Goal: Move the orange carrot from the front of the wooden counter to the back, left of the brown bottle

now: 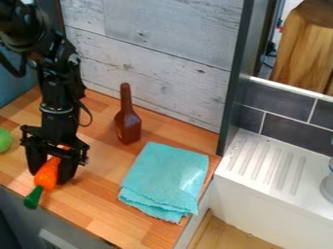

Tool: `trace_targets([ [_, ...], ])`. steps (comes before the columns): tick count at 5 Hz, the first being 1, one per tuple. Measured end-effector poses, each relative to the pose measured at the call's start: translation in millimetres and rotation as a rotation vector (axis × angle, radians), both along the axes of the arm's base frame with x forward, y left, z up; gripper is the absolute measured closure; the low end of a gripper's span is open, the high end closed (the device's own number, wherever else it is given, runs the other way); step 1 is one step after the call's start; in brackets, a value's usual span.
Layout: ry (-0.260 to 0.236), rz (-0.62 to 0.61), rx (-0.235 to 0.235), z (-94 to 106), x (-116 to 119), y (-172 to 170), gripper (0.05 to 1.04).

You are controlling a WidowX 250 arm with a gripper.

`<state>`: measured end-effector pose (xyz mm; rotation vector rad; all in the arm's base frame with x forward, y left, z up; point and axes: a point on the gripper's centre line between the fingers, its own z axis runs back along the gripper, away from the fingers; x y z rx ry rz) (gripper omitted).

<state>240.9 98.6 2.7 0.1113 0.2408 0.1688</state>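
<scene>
Your gripper (50,177) is at the left of the camera view, pointing down over the counter, clamped on the orange toy carrot with a dark green top (46,174). You've got one finger on each side of the carrot's body; it slants, green end toward the counter's front edge and overlapping that edge in view. Can't tell if the carrot touches the wood. Beside your arm, at the left edge of view, you have a light green round object (5,140), partly cut off. To the right of the gripper and further back, a glossy brown toy bottle (128,125) stands upright, near the whitewashed plank wall (156,44). In front of the bottle and to its right, you have a folded turquoise cloth (166,175) flat on the butcher-block wood counter (98,214), near its right end. Past that, a dark upright post (238,73), then a white ribbed drainboard (260,160) with dark grey tiles (289,121) behind it. Top right, above the tiles, you see a brown wooden block (305,48).
</scene>
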Motion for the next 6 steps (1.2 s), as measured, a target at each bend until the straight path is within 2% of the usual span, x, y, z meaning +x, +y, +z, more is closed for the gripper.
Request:
trace_targets([
  [1, 0.003, -0.008, 0.01, 0.2, 0.6, -1.2, 0.484],
  [2, 0.04, -0.032, -0.015, 2.1, -5.3, -3.6, 0.484],
  [3, -0.027, -0.075, -0.036, 39.2, 4.0, -1.7, 0.484],
  [4, -0.1, -0.028, -0.038, 74.1, 25.7, 24.9, 0.484],
  [6, -0.067, -0.003, -0.017, 62.0, 70.4, 58.1, 0.484],
])
